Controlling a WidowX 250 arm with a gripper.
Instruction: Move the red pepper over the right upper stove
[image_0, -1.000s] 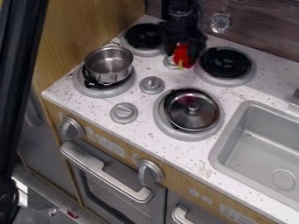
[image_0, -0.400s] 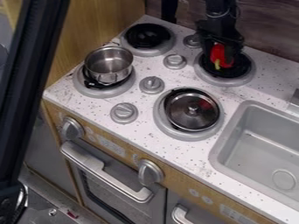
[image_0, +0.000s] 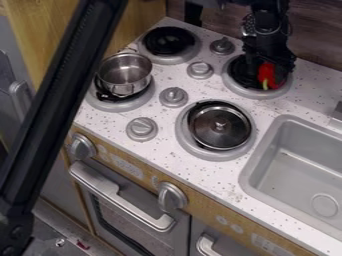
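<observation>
Speckled white counter (image_0: 160, 117) crosses the toy kitchen at a slant, its near edge running down toward the lower right. A long black bar (image_0: 55, 115) slants down the left side, cutting across the counter's left corner. The grey sink (image_0: 262, 150) runs past the right edge, so its far side is cut off. White strips lie between sink and burners, and along the near edge. Entering from the top, the gripper (image_0: 268, 67) hangs over the upper right burner (image_0: 234, 87), its jaws closed on the red pepper. It covers part of that burner's far side. The upper left burner (image_0: 168, 41) shows whole; the lower left one (image_0: 110, 104) is partly under a steel pot (image_0: 125, 75). A round lid (image_0: 219, 130) sits on the lower right burner (image_0: 186, 142); what lies beneath it I cannot tell. Grey knobs (image_0: 141, 129) stand between the burners. The red pepper (image_0: 268, 76) is above the upper right burner, green stem down; its upper end is hidden, and whether it touches the burner is hard to make out.
</observation>
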